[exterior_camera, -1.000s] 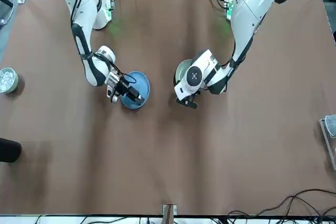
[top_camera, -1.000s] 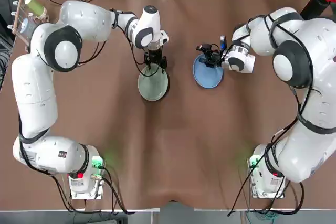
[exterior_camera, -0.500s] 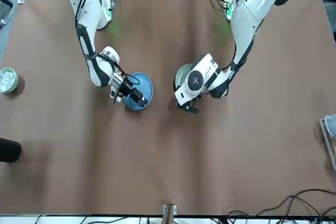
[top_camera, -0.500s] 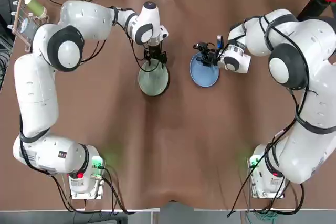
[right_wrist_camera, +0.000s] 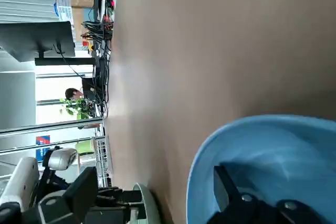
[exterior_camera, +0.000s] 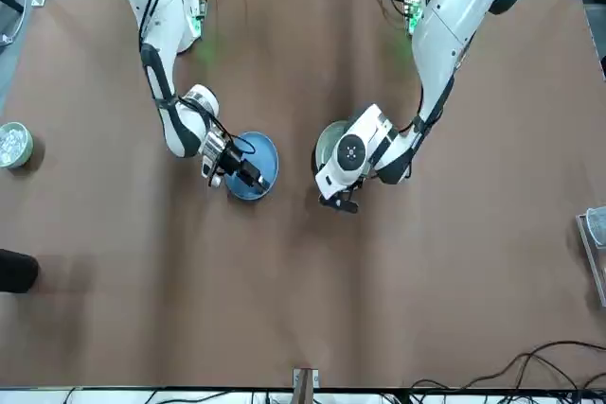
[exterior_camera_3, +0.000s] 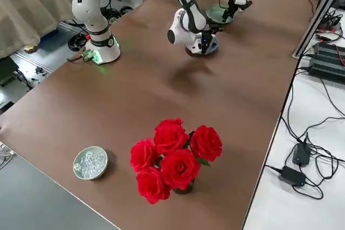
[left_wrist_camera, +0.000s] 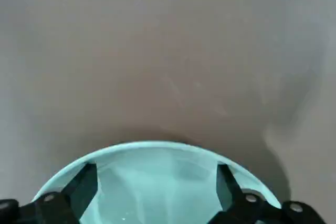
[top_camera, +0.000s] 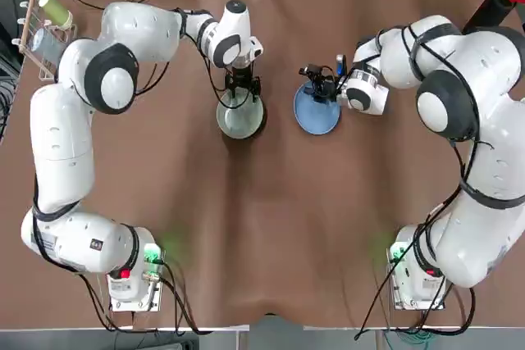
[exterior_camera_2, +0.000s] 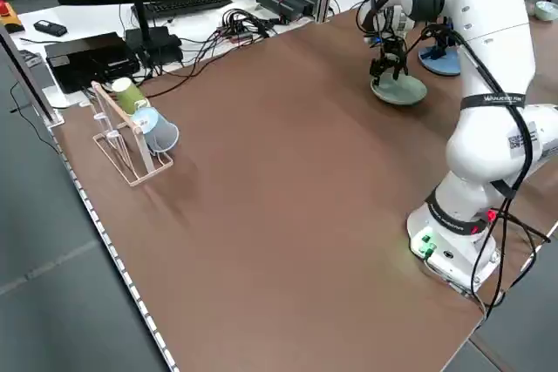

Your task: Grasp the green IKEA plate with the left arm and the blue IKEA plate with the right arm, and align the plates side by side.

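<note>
The green IKEA plate point(top_camera: 240, 120) hangs just above the table left of centre, with a shadow under it. My left gripper point(top_camera: 243, 88) is shut on its far rim; it also shows in the front view point(exterior_camera: 342, 200) and from the side point(exterior_camera_2: 384, 65). The blue IKEA plate point(top_camera: 317, 113) sits to its right, a narrow gap apart. My right gripper point(top_camera: 321, 84) is shut on that plate's far rim point(exterior_camera: 256, 164). In the left wrist view the green plate point(left_wrist_camera: 157, 177) spans both fingers point(left_wrist_camera: 80, 188). The right wrist view shows the blue plate point(right_wrist_camera: 273, 156) and, beyond it, the green rim point(right_wrist_camera: 147, 203).
A wooden rack with cups point(top_camera: 41, 26) stands at the far left edge. A bunch of red roses point(exterior_camera_3: 172, 157) occupies the far right corner, and a small bowl point(exterior_camera_3: 90, 162) sits about midway along the right edge. Cables and electronics point(exterior_camera_2: 113, 50) lie beyond the far edge. Brown table stretches toward the arm bases.
Both arms have carried their plates away from the bases toward the far side. The blue plate has also shifted a little left, toward the green one.
</note>
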Available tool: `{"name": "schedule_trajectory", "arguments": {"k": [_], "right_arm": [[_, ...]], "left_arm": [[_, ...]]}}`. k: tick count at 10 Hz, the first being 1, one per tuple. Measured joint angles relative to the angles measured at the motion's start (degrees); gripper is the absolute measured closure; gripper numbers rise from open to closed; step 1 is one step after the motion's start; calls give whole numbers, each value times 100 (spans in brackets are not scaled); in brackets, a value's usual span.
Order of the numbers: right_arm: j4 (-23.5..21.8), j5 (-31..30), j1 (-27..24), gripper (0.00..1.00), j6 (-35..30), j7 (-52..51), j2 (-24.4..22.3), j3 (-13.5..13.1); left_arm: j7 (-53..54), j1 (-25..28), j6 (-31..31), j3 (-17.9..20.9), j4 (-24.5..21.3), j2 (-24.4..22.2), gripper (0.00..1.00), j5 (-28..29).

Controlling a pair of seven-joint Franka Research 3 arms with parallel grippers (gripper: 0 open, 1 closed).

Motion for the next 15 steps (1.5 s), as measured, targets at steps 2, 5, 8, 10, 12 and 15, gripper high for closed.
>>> {"name": "schedule_trajectory", "arguments": {"k": [2,5,8,10,12,15], "right_arm": [[145,61,54,2,5,0,85,1],[295,68,63,2,7,0,176,5],[447,103,66,2,15,0,263,9],[571,309,134,2,20,-4,342,13],[754,366,254,2,147,4,425,14],[951,409,320,2,217,10,527,16]], "left_arm": [[0,-5,0,42,119,17,0,0],[0,-7,0,106,333,149,0,0],[0,-7,0,107,350,167,0,0],[0,-36,0,149,419,190,0,0],[0,-163,0,247,547,252,0,0],[-1,-241,0,274,649,278,0,0]]}}
